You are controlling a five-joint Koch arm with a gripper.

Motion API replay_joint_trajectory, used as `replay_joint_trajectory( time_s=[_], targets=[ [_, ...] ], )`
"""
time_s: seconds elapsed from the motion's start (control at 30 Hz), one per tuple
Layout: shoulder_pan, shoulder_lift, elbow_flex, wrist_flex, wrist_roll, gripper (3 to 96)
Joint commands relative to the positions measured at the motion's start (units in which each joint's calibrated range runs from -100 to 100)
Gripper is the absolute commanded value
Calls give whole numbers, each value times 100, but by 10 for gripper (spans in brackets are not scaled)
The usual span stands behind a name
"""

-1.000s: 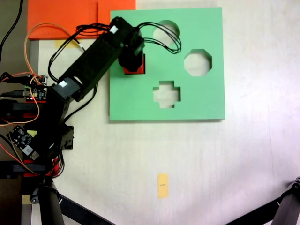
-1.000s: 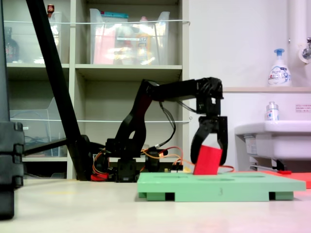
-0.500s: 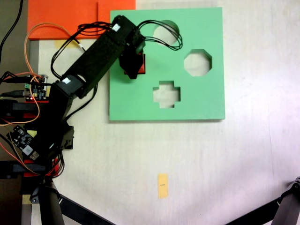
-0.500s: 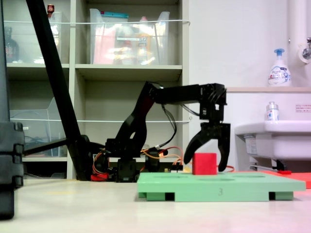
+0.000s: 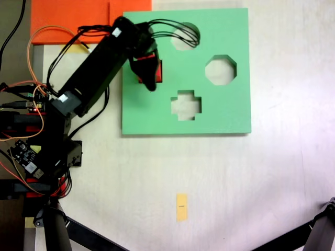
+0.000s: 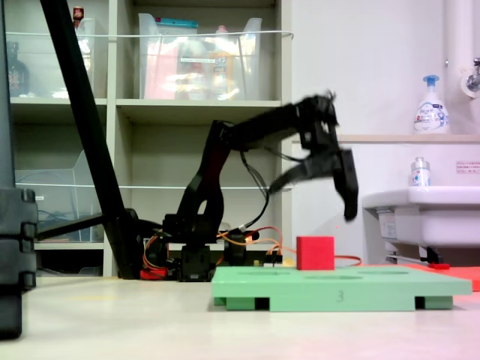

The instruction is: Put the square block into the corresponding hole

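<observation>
One square block sits upright and square in the corresponding hole, protruding above the green board. The second exterior view alone shows the pincer wide open, empty, right of its centre.

A yellow paper strip lies on the table, well apart from an orange sheet.

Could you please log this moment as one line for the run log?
pincer: open, raised clear | square block: released, upright, at square hole, top above green board
</observation>
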Motion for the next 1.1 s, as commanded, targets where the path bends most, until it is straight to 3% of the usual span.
replay_joint_trajectory(
  time_s=[0.03,0.13,0.17,0.33,0.53,0.63,0.9,1.1],
  targets=[
    [-166,-1506,788,-157,-1138,942],
    [-449,-2832,748,-157,-2071,793],
    [-791,-3140,778,-157,-2545,706],
    [-1836,-3964,778,1211,-3956,604],
    [-2510,-3154,459,2203,-4430,559],
    [-2652,-3656,-1445,3223,-4562,558],
    [-2618,-6520,-10209,11370,-5856,493],
    [-2554,-7749,-12771,11572,-6090,489]
  ],
)
